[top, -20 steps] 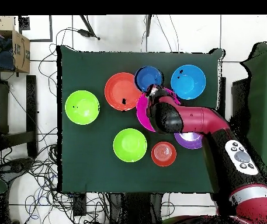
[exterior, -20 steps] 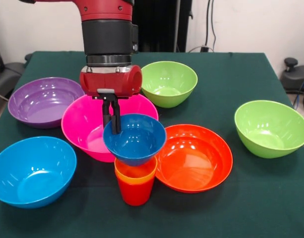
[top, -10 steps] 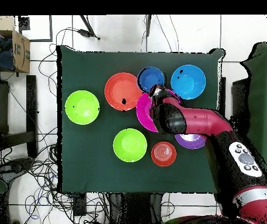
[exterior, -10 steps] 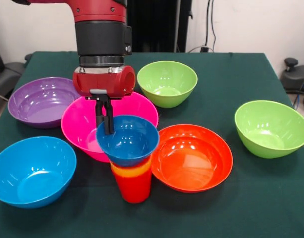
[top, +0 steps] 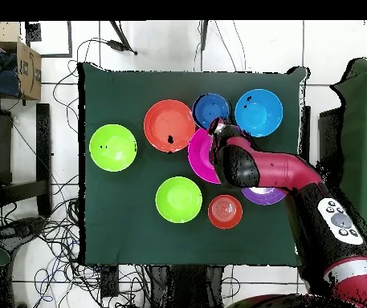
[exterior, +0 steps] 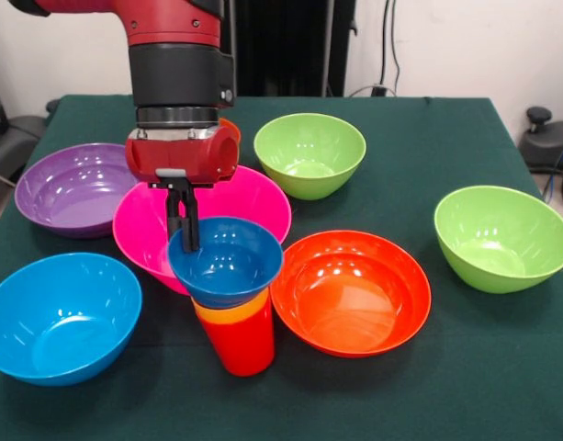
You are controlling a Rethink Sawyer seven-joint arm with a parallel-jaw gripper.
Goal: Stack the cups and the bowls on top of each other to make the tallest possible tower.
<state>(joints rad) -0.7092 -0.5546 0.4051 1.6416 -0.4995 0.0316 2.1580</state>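
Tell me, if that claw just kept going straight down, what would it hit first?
Probably nothing new: the gripper already pinches the blue bowl's rim. Further down it would press that bowl into the stacked cups beneath.

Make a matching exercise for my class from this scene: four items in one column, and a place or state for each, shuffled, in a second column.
Items:
1. small blue bowl
2. gripper
3. red cup
4. small orange-red bowl

Places or states:
A. lowest piece of the tower
B. shut on a bowl's rim
C. seen whole only in the overhead view, beside a green bowl
D. top of the tower

Pairs: 1-D, 2-B, 3-A, 4-C
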